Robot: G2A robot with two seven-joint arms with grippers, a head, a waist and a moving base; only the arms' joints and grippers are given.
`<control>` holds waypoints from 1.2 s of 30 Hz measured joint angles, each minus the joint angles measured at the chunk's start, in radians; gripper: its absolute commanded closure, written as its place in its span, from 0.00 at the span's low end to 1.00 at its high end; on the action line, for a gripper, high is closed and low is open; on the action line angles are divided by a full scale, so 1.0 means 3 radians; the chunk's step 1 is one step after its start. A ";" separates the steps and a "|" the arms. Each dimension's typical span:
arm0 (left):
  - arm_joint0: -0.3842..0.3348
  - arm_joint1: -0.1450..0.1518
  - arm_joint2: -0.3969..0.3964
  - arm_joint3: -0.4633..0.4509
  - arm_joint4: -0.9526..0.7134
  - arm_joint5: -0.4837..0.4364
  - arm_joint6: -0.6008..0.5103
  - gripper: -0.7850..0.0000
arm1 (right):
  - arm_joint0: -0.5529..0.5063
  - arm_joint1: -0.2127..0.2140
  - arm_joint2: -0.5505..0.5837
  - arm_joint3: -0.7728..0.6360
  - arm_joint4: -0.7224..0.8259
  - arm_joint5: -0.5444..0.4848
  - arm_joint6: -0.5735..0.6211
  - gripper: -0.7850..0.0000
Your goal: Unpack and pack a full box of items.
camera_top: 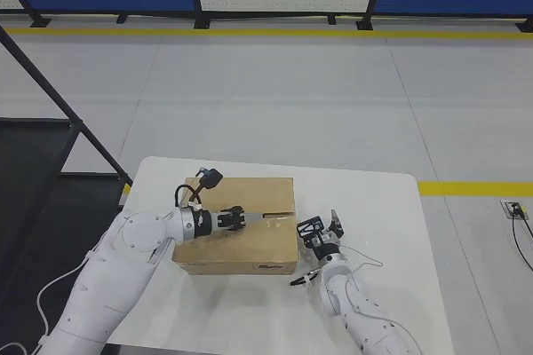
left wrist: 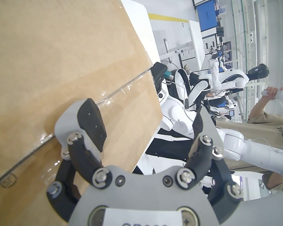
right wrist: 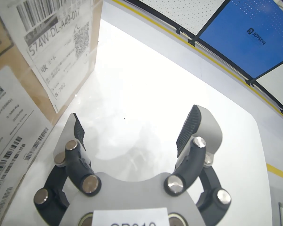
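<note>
A closed cardboard box (camera_top: 249, 213) stands in the middle of the white table (camera_top: 382, 204), its top flaps joined by a clear-taped seam (left wrist: 122, 88). My left gripper (camera_top: 238, 217) lies over the box top (left wrist: 49, 48), open; one finger (left wrist: 92, 118) rests by the seam and the other finger (left wrist: 201, 128) is up in the air above the box. My right gripper (camera_top: 325, 227) is low beside the box's right side, open with nothing between its fingers. In the right wrist view that gripper (right wrist: 135, 116) hovers over bare table, next to the box's labelled side (right wrist: 54, 43).
The table (right wrist: 155, 83) has free room to the right of the box and in front of it. A black metal frame (camera_top: 44, 98) stands off the table's left side. Beyond the far edge the floor carries a yellow line (camera_top: 480, 188).
</note>
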 measured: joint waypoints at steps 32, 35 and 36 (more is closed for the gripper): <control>0.0038 0.0019 -0.0092 -0.0012 0.0033 -0.0014 0.0031 0.00 | 0.0150 -0.0083 0.0069 0.0231 -0.0083 -0.0013 -0.0194 0.00; 0.0052 0.0022 -0.0105 -0.0023 0.0033 -0.0014 0.0039 0.00 | 0.0132 -0.0098 0.0088 0.0236 -0.0047 0.0085 -0.0336 0.00; 0.0057 0.0023 -0.0107 -0.0026 0.0034 -0.0013 0.0040 0.00 | 0.0120 -0.0100 0.0096 0.0229 -0.0038 0.0114 -0.0379 0.00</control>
